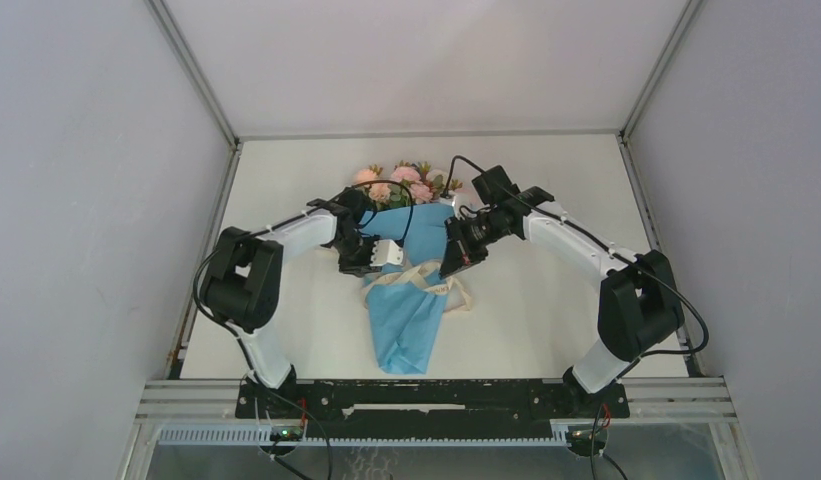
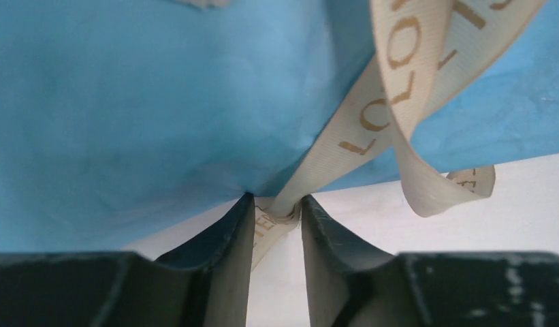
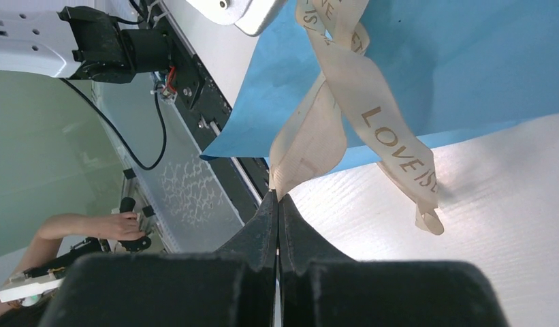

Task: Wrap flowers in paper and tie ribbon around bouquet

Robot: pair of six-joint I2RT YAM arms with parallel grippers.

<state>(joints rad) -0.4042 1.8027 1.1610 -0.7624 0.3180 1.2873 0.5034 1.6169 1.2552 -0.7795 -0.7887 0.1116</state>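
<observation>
The bouquet lies in the middle of the table, the pink and cream flowers (image 1: 401, 182) at the far end of a light blue paper (image 1: 406, 320) cone that points toward me. The cream ribbon (image 1: 426, 274) with gold letters loops across the cone's middle. My left gripper (image 1: 378, 268) is at the cone's left edge. In the left wrist view its jaws (image 2: 276, 201) stand apart, with a fold of ribbon (image 2: 372, 122) in the gap, just beside the paper's edge. My right gripper (image 1: 449, 270) is at the cone's right edge, its tips (image 3: 277, 196) shut on a ribbon (image 3: 372, 102) end beside the paper (image 3: 453, 68).
White walls enclose the table (image 1: 546, 300) on the left, right and back. The black base rail (image 1: 436, 395) runs along the near edge. In the right wrist view a person's hand (image 3: 106, 225) holds a handle beyond the table edge.
</observation>
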